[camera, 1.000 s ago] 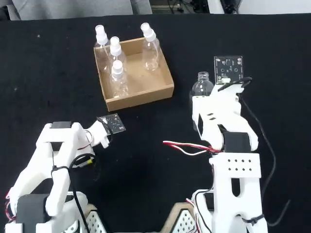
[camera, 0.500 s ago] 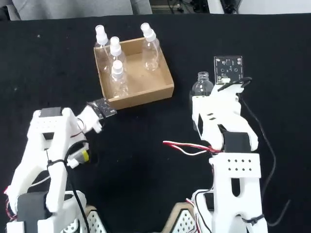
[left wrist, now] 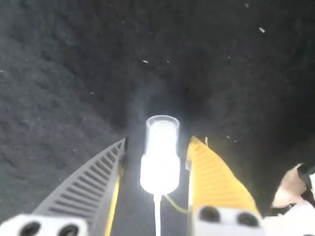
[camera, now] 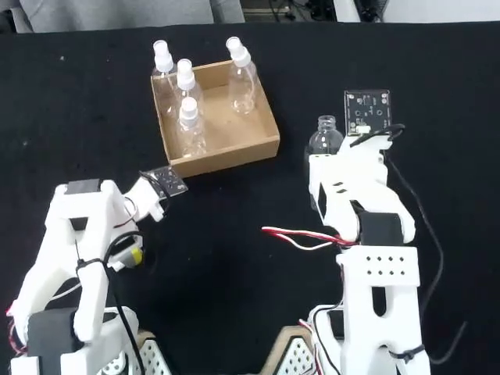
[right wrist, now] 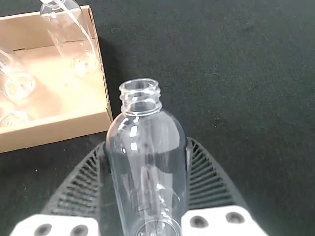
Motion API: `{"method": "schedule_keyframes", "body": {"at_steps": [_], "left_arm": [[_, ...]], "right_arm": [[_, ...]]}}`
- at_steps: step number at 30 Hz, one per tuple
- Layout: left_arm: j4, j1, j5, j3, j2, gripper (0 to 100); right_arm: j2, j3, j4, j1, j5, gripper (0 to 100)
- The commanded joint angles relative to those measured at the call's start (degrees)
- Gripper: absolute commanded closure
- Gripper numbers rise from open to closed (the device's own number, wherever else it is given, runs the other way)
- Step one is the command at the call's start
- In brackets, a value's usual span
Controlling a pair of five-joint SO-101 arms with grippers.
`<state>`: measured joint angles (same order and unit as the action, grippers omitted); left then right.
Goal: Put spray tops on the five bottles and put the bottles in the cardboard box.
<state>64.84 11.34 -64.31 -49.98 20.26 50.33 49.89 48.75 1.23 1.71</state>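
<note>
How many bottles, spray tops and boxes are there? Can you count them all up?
Bottles: 5 (4 in the box, 1 open bottle in the right hand)
Spray tops: 5 (4 on bottles, 1 loose spray top on the table between the left hand's open fingers)
Box: 1
Total: 11

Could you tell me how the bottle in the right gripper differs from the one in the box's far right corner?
The gripped bottle has a bare, open neck; the boxed bottle wears a white spray top. The gripped bottle sits in the right gripper, outside the cardboard box; the boxed bottle stands free inside it. Both are clear plastic.
</note>
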Motion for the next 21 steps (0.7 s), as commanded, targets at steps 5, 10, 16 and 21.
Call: {"method": "schedule_keyframes", "body": {"at_steps": [5, 10, 16, 21], "left_arm": [[-2.7, 0.1, -0.3, -1.2, 0.3, 82], [-2.7, 0.1, -0.3, -1.5, 0.3, 82], [-2.7, 0.0, -0.2, -1.5, 0.3, 93], [-2.6, 0.0, -0.2, -2.2, 0.4, 95]], "right_arm": [[2.0, -0.6, -1.7, 1.1, 0.6, 96.6], [2.0, -0.6, -1.7, 1.1, 0.6, 96.6], [2.0, -0.6, -1.7, 1.1, 0.6, 96.6], [2.0, -0.6, -1.7, 1.1, 0.6, 96.6]]}}
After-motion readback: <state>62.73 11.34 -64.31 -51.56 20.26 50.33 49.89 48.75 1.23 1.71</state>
